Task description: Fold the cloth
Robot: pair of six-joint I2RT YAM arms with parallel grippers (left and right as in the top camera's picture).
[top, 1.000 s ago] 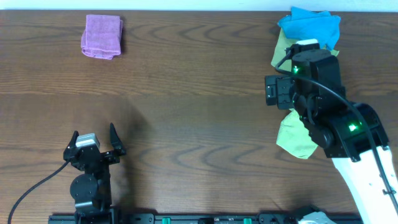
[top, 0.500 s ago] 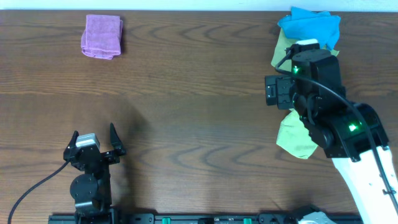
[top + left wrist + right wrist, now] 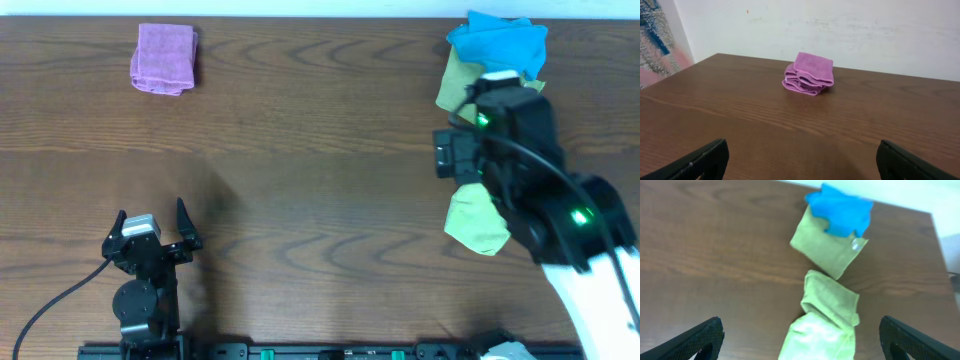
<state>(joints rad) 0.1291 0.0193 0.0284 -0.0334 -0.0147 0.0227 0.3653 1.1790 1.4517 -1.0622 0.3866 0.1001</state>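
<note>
Of purple cloth I see just a folded pad [image 3: 164, 59] on the worktop [image 3: 320, 180], likely soft, light, best pinched at a corner; left end effector [image 3: 152, 212] and right end effector [image 3: 800, 339] stand released.

Wood table [image 3: 300, 150], folded purple pad [image 3: 163, 58], green cloths [image 3: 476, 225], blue cloth [image 3: 497, 42] apparently overlapping

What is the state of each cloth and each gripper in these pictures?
Purple pad: folded, apart from both grippers.
Blue cloth: crumpled, partly on the far green cloth.
Far green cloth: flat, partly under the blue cloth.
Near green cloth: loosely folded, rumpled.
Left gripper: open, empty.
Right gripper: open, empty, above the green cloths.
</note>
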